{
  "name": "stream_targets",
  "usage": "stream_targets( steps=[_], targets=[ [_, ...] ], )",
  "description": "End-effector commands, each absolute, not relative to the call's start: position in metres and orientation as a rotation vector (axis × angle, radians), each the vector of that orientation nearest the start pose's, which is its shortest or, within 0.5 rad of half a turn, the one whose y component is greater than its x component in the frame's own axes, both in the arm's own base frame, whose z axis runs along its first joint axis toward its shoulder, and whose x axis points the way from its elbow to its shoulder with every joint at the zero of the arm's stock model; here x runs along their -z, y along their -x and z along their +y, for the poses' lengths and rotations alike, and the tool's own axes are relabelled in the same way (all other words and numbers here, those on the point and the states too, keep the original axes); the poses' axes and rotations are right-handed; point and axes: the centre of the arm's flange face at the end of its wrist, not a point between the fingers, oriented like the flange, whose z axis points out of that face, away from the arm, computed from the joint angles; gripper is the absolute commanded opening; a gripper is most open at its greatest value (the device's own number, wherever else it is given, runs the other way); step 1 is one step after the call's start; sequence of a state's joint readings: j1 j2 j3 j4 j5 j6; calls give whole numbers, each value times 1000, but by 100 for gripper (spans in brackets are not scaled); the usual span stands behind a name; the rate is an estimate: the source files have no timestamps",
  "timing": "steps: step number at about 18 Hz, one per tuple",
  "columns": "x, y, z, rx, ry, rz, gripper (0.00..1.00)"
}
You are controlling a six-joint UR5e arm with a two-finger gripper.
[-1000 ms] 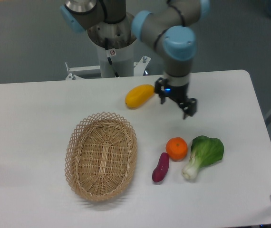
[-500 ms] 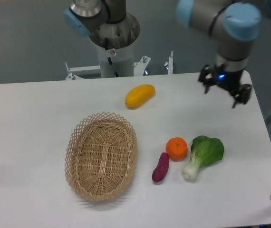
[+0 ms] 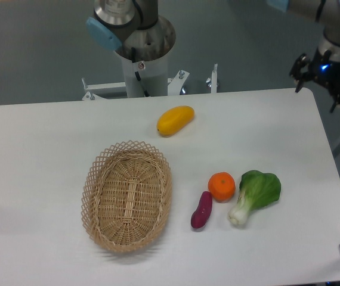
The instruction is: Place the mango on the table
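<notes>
The mango, a smooth yellow-orange oblong fruit, lies on the white table toward the back, above the basket, with nothing touching it. My gripper hangs far to the right, above the table's back right corner, its two dark fingers spread apart and empty. It is open and well away from the mango.
An oval wicker basket sits left of centre, empty. A round orange, a small purple sweet potato and a green bok choy lie to its right. The robot base stands behind the table.
The gripper has swung away from beside the mango to the right and upward, out past the back right corner. The mango stays where it lay.
</notes>
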State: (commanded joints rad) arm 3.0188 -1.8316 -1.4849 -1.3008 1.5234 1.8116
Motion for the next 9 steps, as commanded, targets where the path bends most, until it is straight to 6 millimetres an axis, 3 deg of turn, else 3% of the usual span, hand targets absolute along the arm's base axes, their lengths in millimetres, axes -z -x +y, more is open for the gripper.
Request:
stream_targets(
  steps=[9],
  targets=[
    [-416,585,204,-154,3028,559,100]
  ],
)
